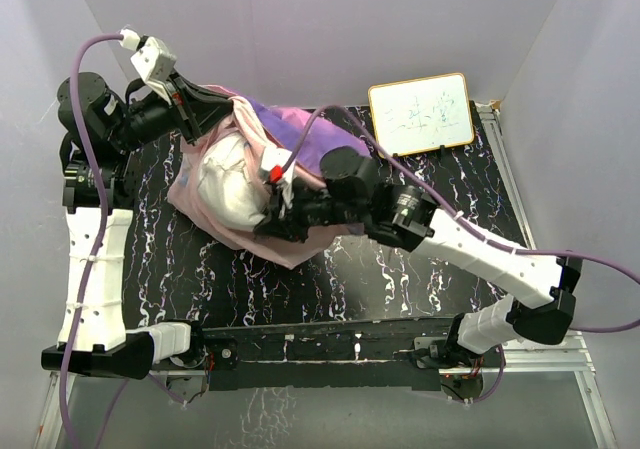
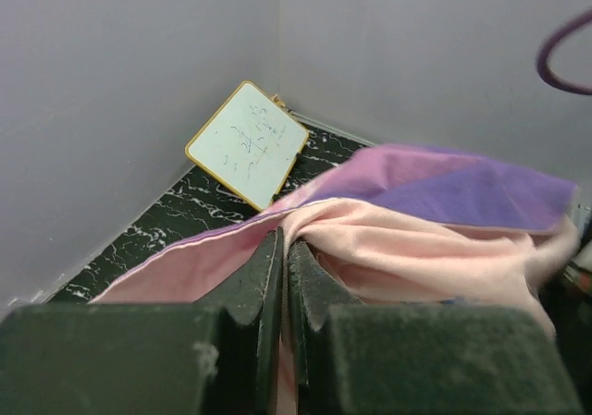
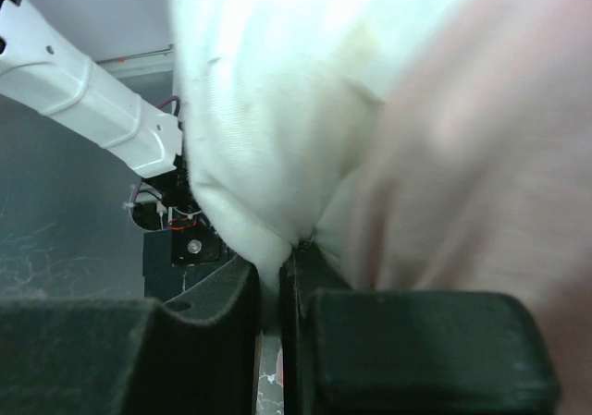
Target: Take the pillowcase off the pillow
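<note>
The pillowcase (image 1: 300, 134), purple outside and pale pink inside, hangs bunched over the table's back left with its open end turned back. The white pillow (image 1: 235, 184) bulges out of that opening. My left gripper (image 1: 228, 109) is shut on the pillowcase's pink edge (image 2: 314, 221), held up at the back left. My right gripper (image 1: 275, 219) is shut on a corner of the pillow (image 3: 250, 156), at the pillow's near side; blurred pink pillowcase fabric (image 3: 481, 156) hangs to its right.
A small framed whiteboard (image 1: 421, 113) leans against the back wall at the right, also in the left wrist view (image 2: 247, 143). The black marbled table (image 1: 400, 279) is bounded by grey walls and a metal frame rail (image 1: 510, 169).
</note>
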